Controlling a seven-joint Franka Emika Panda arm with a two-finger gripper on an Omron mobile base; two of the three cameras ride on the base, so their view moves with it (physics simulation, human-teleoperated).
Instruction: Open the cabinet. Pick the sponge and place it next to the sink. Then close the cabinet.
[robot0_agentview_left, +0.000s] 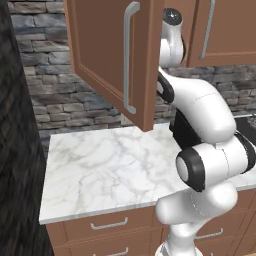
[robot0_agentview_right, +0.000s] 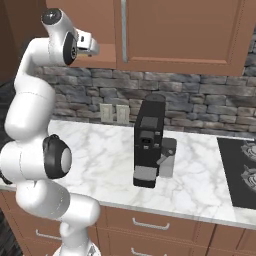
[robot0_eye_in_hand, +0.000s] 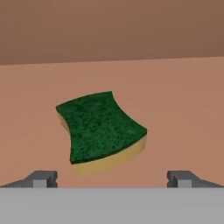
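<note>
Cabinet (robot0_agentview_left: 112, 55) door hangs swung out over the marble counter (robot0_agentview_left: 100, 170) in the left base view, its silver handle (robot0_agentview_left: 129, 57) facing the camera; the arm reaches up behind the door's free edge. Right base view: the hand (robot0_agentview_right: 86, 46) enters the open cabinet at shelf height, beside a shut door (robot0_agentview_right: 185, 30); a coffee machine (robot0_agentview_right: 149, 142) stands below on the counter. Hand view: sponge (robot0_eye_in_hand: 101, 130), green on top and yellow beneath, lies on the bare shelf (robot0_eye_in_hand: 183, 109), ahead of the gripper (robot0_eye_in_hand: 112, 179), fingertips (robot0_eye_in_hand: 41, 178) spread wide, holding nothing
</note>
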